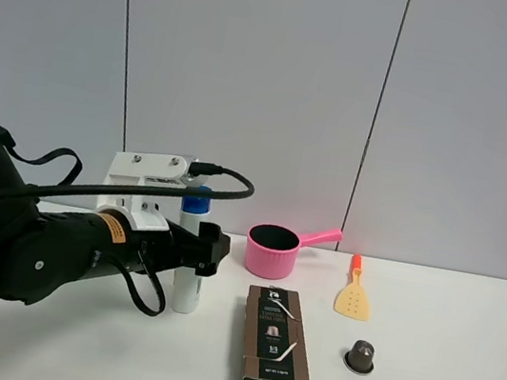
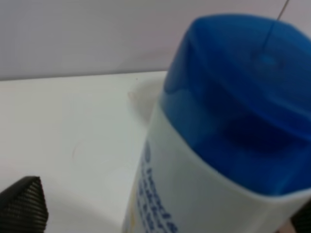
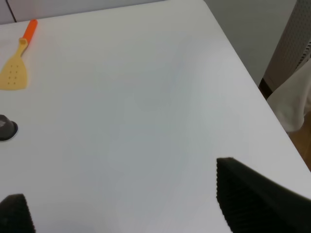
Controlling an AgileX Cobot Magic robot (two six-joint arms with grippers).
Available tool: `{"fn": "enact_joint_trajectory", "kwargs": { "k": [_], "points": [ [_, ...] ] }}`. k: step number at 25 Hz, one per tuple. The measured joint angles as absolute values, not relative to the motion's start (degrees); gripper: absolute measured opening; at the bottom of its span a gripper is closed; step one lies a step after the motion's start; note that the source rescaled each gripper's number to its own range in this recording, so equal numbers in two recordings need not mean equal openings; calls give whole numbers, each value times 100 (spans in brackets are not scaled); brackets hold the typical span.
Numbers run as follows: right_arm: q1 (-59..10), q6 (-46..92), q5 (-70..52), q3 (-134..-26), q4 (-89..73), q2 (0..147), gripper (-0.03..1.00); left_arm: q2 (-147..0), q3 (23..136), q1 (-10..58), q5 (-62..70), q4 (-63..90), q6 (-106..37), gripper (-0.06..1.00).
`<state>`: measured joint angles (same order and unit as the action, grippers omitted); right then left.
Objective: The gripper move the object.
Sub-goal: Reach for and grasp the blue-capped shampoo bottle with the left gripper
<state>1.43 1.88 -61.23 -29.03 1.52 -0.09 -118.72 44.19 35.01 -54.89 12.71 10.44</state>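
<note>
The tall white shampoo bottle (image 1: 187,281) with a blue cap stands upright on the white table, left of centre. My left gripper (image 1: 208,248) reaches in from the left at the height of the bottle's upper body. In the left wrist view the bottle (image 2: 194,184) fills the space between the jaws. One black finger (image 2: 22,206) stands clear of it, so the left gripper (image 2: 160,218) is open around the bottle. My right gripper (image 3: 121,204) is open and empty over bare table; it is out of the exterior view.
A dark brown box (image 1: 275,343) lies right of the bottle. A pink saucepan (image 1: 273,249) stands behind it. A yellow spatula (image 1: 354,295) with an orange handle and a small dark capsule (image 1: 361,357) lie further right. The right wrist view shows the table's edge (image 3: 252,82).
</note>
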Motion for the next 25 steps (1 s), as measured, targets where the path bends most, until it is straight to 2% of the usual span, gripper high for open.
{"fn": "enact_joint_trajectory", "kwargs": {
  "k": [25],
  "points": [
    [143,188,-6123,-2903,152,-9,100,-12613,5143,3624,-5954,1702,554,100]
  ]
}}
